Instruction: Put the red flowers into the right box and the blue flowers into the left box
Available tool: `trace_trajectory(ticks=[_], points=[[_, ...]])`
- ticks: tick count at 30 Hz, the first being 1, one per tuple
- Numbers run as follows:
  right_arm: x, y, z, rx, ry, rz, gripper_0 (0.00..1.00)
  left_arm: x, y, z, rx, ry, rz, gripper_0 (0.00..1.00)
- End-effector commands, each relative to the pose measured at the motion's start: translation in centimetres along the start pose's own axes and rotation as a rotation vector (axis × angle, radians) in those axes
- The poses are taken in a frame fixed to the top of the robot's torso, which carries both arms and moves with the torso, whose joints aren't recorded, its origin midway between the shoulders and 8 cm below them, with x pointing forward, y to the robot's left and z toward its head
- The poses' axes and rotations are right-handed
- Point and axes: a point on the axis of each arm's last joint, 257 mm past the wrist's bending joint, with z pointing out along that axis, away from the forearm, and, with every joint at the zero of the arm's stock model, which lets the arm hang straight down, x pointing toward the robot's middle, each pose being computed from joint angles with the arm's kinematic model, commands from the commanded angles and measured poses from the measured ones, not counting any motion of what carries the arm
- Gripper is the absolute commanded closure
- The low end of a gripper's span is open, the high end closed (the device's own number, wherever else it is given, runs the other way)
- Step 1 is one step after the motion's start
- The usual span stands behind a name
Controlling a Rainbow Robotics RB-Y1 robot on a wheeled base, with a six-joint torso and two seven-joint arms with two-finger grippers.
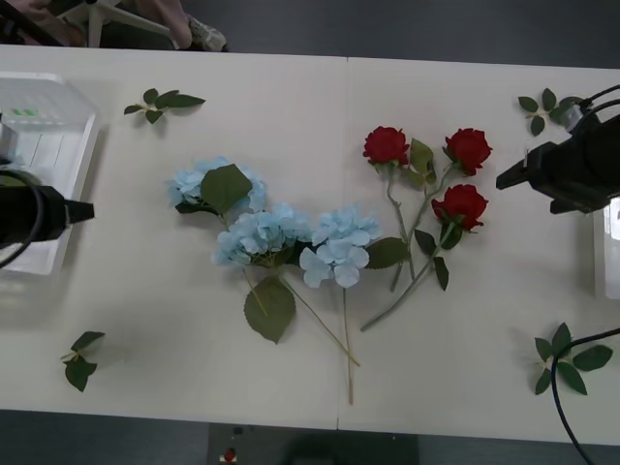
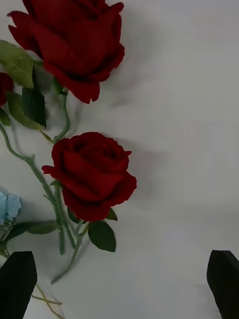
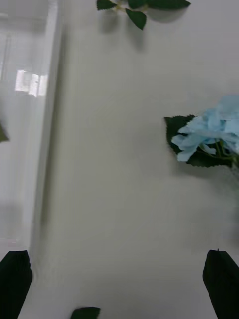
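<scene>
red flowers [image 1: 455, 184]: three roses lie in a loose cluster right of the worktop's [image 1: 291, 87] centre, blooms toward 12 o'clock in the front view, stems trailing toward 7 o'clock and crossing low down.
blue flowers [image 1: 271, 228]: clustered at the centre-left, touching one another, tan stems running toward 5 and 6 o'clock.
right gripper [image 1: 509, 179]: fingers spread wide and empty, hovering at 3 o'clock of the roses.
key relation: the nearest rose [image 2: 92, 174] lies straight ahead of the right gripper in its wrist view; its stem runs across the line of approach, so the bloom end is the nearer hold.
left gripper [image 1: 85, 209]: spread wide and empty, over the inner rim of the left box [image 1: 53, 145], with the blue flowers at its 3 o'clock, well apart.
right box [image 1: 606, 252]: a sliver at the right edge, behind the right arm.
nearer arm: right for the roses, left for the blue, in my judgement.
</scene>
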Motion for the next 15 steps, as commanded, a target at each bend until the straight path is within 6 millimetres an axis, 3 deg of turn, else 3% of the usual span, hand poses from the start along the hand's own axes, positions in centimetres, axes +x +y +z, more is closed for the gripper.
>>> trace_trajectory(ticks=[1, 5, 15], points=[[1.4, 1.6, 1.0, 0.019, -0.013, 0.053, 0.00, 0.7, -3.6, 0.2, 0.076, -0.048, -0.119, 0.00], [3.1, 2.3, 3.4, 0.055, -0.002, 0.083, 0.00, 2.4, -6.4, 1.5, 0.137, -0.030, -0.185, 0.00], [4.2, 4.3, 6.9, 0.094, -0.039, 0.090, 0.00, 3.4, -9.7, 4.4, 0.139, -0.009, -0.187, 0.00]])
